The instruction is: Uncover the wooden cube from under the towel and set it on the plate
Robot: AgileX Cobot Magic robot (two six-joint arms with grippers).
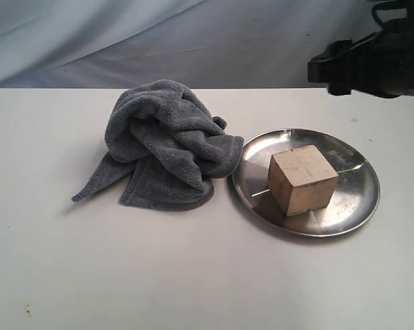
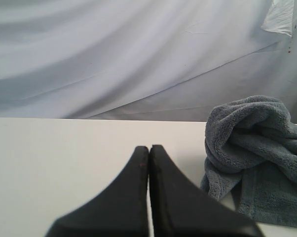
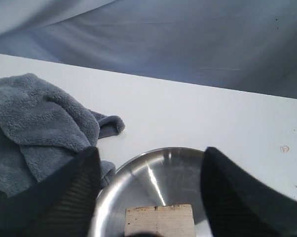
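The wooden cube [image 1: 302, 179] stands uncovered on the shiny silver plate [image 1: 355, 206], slightly left of its middle. The dark grey towel [image 1: 167, 143] lies bunched in a heap on the table, its edge touching the plate's left rim. In the right wrist view my right gripper [image 3: 151, 153] is open above the plate [image 3: 138, 182], its fingers wide of the cube [image 3: 160, 219] and holding nothing. My right arm [image 1: 379, 62] hangs raised at the upper right. My left gripper [image 2: 149, 148] is shut and empty, high over bare table beside the towel [image 2: 257, 148].
White tabletop [image 1: 193, 275] spreads around the towel and plate. A pale blue cloth backdrop [image 1: 193, 41] hangs behind the table's far edge.
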